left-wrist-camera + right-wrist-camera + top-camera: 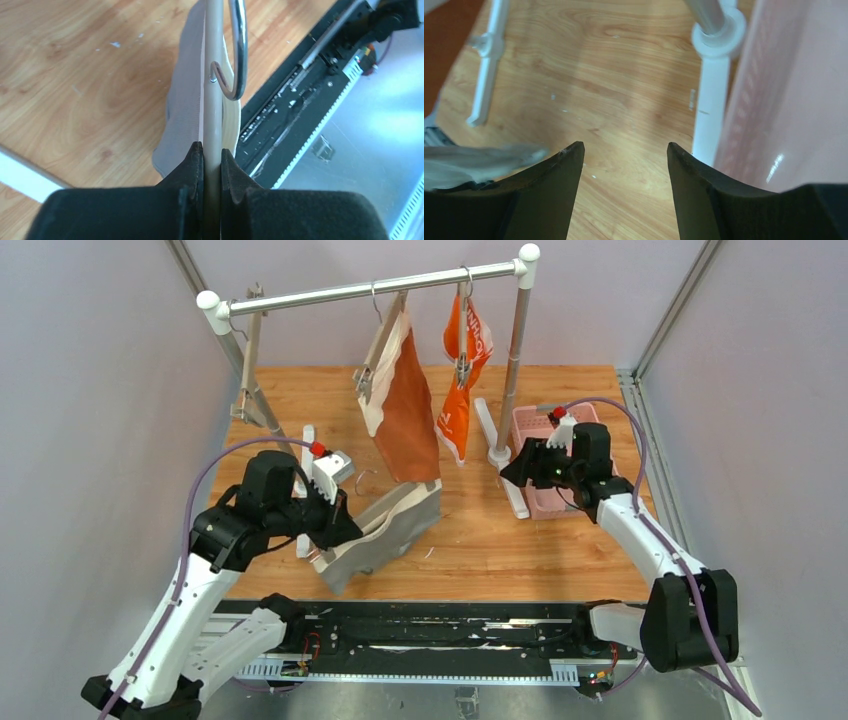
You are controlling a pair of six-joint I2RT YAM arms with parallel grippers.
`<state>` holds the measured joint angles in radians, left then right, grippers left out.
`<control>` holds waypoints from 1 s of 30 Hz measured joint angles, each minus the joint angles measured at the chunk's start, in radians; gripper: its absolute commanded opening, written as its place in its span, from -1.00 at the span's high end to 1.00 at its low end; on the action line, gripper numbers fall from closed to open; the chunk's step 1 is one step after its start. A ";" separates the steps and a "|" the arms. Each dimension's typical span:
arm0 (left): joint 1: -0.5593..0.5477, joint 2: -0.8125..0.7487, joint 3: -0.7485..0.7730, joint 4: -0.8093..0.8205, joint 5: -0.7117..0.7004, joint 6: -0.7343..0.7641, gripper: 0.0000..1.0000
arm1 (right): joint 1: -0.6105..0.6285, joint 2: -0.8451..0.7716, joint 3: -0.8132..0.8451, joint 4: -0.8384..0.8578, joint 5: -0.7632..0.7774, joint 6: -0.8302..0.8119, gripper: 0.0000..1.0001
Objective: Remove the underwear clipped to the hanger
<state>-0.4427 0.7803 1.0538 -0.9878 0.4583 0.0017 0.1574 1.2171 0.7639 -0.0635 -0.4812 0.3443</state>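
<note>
The left hand (212,154) is clenched on the pale bar of a hanger (214,100), with one finger pressed on each side. A bent metal hook (241,55) is seen on the bar just past the fingers. The grey underwear (184,115) is hung from this hanger, right beside the bar. It is held low over the desk (490,530), near the front edge. The hanger is tipped to one side. Whether the cloth is touching the desk cannot be told.

The right hand (625,155) is released, with its fingers spread wide apart. It is held over the wood, just beside a pink basket (789,100) and the white foot of the rack (711,115).

Further back, the rust-brown underwear (408,410) with the cream band is hung from the rail (330,297). The orange underwear (455,420) is hung just to its right on the same rail. A spare hanger (248,370) is hung at the rail's left end.
</note>
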 measured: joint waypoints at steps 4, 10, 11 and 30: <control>-0.060 0.049 0.019 -0.001 0.038 0.008 0.99 | 0.000 -0.011 0.016 0.053 -0.129 0.001 -0.40; -0.121 0.179 0.053 0.012 0.053 0.048 0.99 | 0.000 -0.115 0.016 0.082 -0.258 0.000 -0.53; -0.124 0.193 0.057 0.016 0.056 0.053 1.00 | 0.000 -0.134 0.016 0.090 -0.275 0.001 -0.54; -0.129 0.323 0.115 0.146 0.236 0.149 1.00 | 0.007 -0.198 -0.055 0.458 -0.588 0.216 -0.58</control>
<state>-0.5720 1.1034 1.1690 -0.8413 0.6941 0.1509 0.1642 1.0191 0.7094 0.3943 -1.0691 0.5606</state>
